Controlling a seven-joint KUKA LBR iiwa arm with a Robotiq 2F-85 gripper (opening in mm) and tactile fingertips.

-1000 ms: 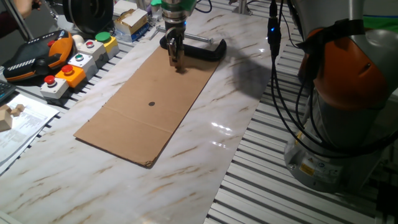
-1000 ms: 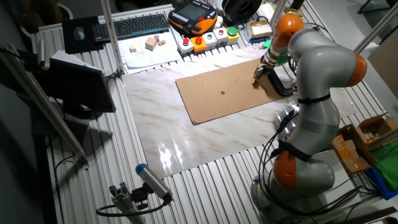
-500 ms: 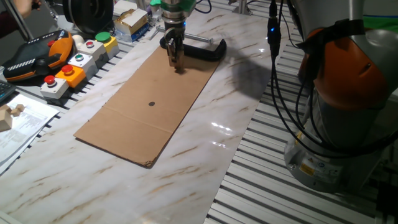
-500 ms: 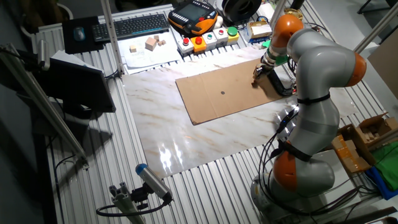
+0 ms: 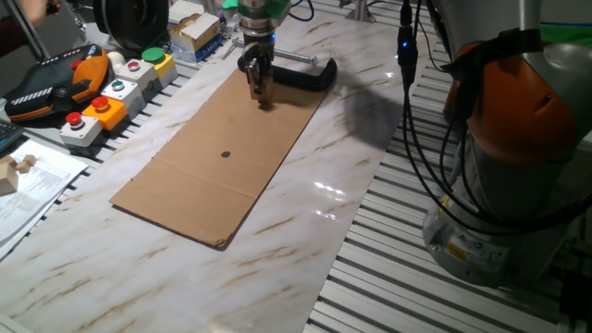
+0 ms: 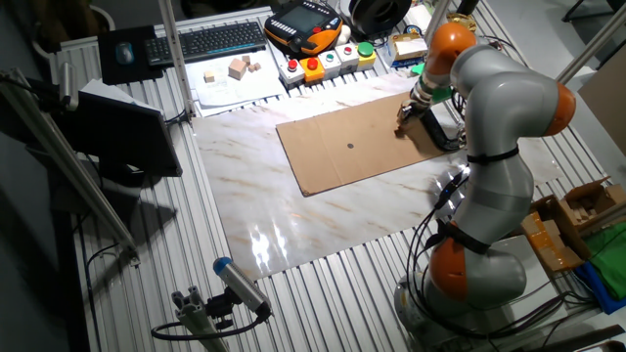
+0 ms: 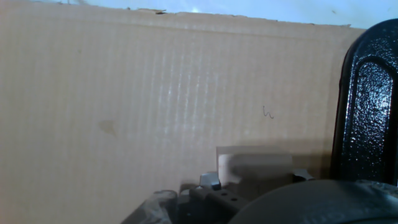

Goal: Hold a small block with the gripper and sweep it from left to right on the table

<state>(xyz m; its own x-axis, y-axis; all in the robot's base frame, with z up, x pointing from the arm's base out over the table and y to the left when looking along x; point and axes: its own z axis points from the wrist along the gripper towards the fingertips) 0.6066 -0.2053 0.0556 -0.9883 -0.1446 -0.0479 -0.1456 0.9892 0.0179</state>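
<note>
My black gripper [image 5: 261,94] points straight down at the far end of a brown cardboard sheet [image 5: 222,157] lying on the marble table [image 5: 370,129]. Its fingers are shut on the small block [image 7: 255,165], a light-tan cube whose plain face shows between the fingers in the hand view, resting on or just above the cardboard. In the other fixed view the gripper [image 6: 403,121] stands at the sheet's right end, and the block is too small to make out there.
A black C-clamp [image 5: 305,74] lies just behind the gripper and fills the right side of the hand view [image 7: 367,106]. Button boxes [image 5: 111,97] and a teach pendant [image 5: 55,83] line the table's left edge. Loose wooden pieces [image 6: 235,68] sit on paper beyond.
</note>
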